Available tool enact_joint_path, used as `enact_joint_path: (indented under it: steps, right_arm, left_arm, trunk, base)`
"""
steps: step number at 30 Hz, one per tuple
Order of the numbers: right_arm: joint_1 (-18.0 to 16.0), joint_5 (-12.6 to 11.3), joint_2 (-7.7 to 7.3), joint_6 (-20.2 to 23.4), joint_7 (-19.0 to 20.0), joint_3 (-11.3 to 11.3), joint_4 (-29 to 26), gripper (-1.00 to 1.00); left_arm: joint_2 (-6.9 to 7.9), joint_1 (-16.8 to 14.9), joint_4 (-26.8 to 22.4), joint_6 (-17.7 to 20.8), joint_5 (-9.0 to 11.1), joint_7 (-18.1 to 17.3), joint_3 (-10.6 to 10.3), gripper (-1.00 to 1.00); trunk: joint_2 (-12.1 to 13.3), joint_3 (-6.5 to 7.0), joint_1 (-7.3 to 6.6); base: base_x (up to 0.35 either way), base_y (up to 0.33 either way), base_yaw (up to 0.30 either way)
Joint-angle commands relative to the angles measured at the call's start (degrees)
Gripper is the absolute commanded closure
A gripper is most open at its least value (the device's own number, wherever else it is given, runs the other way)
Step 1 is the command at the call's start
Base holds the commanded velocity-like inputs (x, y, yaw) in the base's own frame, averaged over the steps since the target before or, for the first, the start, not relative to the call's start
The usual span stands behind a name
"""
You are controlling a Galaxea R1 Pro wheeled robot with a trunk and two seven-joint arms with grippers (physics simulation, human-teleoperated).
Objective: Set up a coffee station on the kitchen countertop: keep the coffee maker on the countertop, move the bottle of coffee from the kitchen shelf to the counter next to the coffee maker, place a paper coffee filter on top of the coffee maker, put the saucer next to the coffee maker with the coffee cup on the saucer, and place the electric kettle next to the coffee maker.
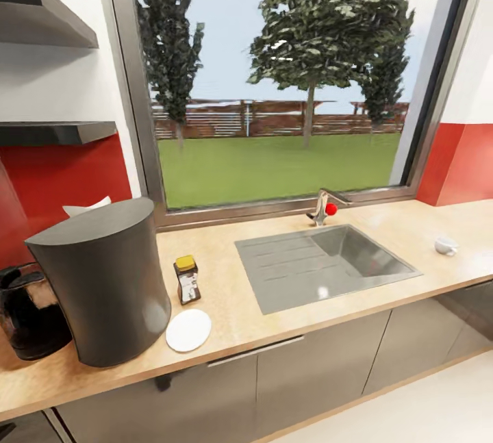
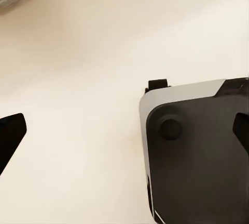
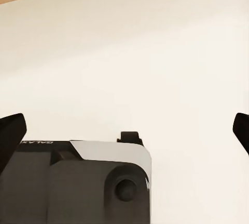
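My left tool [image 2: 124,135] and right tool [image 3: 124,130] hang spread wide, grasping nothing. The big dark-grey coffee maker [image 1: 103,285] stands at the desk's [image 1: 239,320] left end. The flat white saucer [image 1: 188,330] and brown, yellow-capped bottle of coffee [image 1: 187,280] sit beside it. The tiny white coffee cup [image 1: 446,245] sits near the right end.

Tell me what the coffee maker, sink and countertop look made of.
Coffee maker: matte dark-grey shell with no glare, likely plastic or coated metal. Sink: brushed steel, grey with soft sheen and a ribbed drainer. Countertop: light wood-look surface with faint grain, satin finish; could be laminate.
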Motion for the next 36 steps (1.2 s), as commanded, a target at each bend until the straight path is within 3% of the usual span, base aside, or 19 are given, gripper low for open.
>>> enact_joint_path:
  steps: [1,36]
  right_arm:
    - [0.0,0.6,0.02,-0.2,-0.1,-0.5,0.0,-1.0]
    - [0.0,0.6,0.02,-0.2,-0.1,-0.5,0.0,-1.0]
  left_arm:
    - [-0.04,0.0,-0.1,0.3,-0.6,0.0,0.3,-1.0]
    - [-0.13,0.0,-0.1,0.3,-0.5,1.5,0.4,-1.0]
  trunk:
    - [-0.1,-0.12,0.03]
    - [-0.1,-0.12,0.03]
  base:
    - [0.147,-0.246,0.0]
    - [0.109,-0.266,0.0]
